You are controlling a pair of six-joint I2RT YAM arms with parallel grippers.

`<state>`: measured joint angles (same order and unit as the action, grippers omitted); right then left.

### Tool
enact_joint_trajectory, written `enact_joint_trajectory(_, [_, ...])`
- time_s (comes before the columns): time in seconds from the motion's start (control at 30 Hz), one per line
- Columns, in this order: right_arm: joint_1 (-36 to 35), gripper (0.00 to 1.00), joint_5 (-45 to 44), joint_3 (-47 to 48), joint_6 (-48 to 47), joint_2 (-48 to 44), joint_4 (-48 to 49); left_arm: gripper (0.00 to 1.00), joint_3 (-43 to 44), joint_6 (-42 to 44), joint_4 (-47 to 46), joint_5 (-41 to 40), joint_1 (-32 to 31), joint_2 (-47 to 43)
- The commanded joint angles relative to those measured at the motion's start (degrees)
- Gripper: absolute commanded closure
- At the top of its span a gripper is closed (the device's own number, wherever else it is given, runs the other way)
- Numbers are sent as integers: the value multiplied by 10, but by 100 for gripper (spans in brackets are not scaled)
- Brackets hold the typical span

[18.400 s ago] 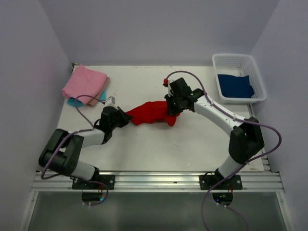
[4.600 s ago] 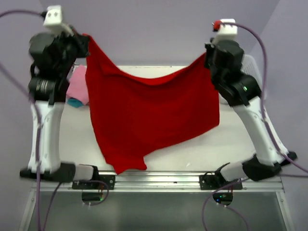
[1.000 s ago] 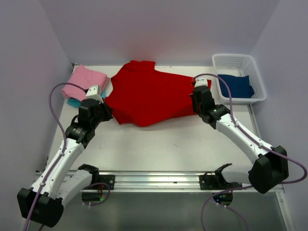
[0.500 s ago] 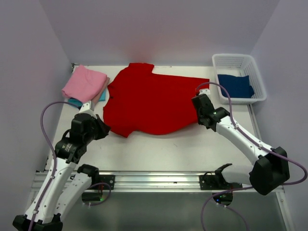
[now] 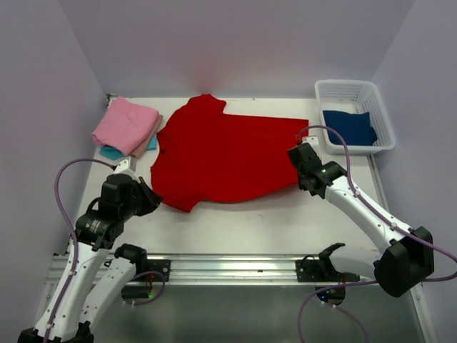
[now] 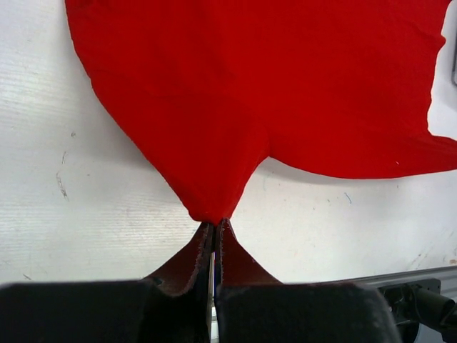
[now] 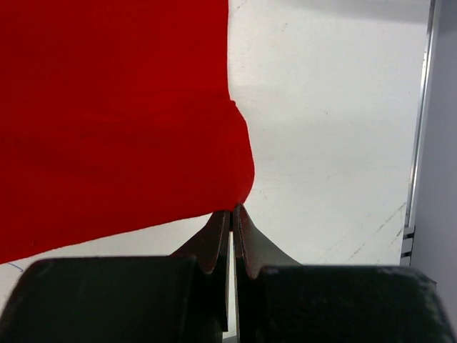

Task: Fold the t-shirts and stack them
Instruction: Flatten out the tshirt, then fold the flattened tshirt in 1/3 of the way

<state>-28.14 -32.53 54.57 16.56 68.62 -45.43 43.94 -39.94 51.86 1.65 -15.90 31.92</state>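
A bright red t-shirt [image 5: 228,153] lies spread across the middle of the table. My left gripper [image 5: 151,197] is shut on its near-left corner. In the left wrist view the cloth [image 6: 243,93] narrows to a point between the closed fingertips of the left gripper [image 6: 216,224]. My right gripper [image 5: 298,173] is shut on the near-right corner. The right wrist view shows that corner of the red t-shirt [image 7: 121,121] pinched at the tips of the right gripper [image 7: 233,210]. A folded pink t-shirt [image 5: 126,125] lies on a turquoise one [image 5: 110,151] at the far left.
A white mesh basket [image 5: 375,107] stands at the far right with a dark blue t-shirt [image 5: 349,127] inside. Purple walls close in the table on three sides. A metal rail [image 5: 228,268] runs along the near edge.
Both grippers have drawn toward the near edge with the red t-shirt's corners. The shirt has slid with them and now lies flatter.
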Motion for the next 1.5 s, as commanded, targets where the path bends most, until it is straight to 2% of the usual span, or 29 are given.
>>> enact_joint_trajectory(0.0, [-2,100,-31,10,15,5,7,100,-2,1,-52,-5,-3,19])
enact_joint_trajectory(0.3, [-1,100,-53,16,37,85,36,100,54,66,-191,-60,-3,168])
enact_joint_trajectory(0.43, [0,100,-63,20,39,120,52,100,80,84,-221,-80,-3,236])
enact_joint_trajectory(0.57, [8,100,-67,32,46,157,65,100,76,94,-243,-129,-2,276])
enact_joint_trajectory(0.7, [24,100,-60,41,51,199,78,100,64,97,-268,-145,-1,319])
enact_joint_trajectory(1.07, [48,100,-37,77,55,260,114,100,63,111,-348,-147,-1,406])
enact_joint_trajectory(1.47, [59,100,-56,102,64,290,106,100,93,135,-361,-153,18,438])
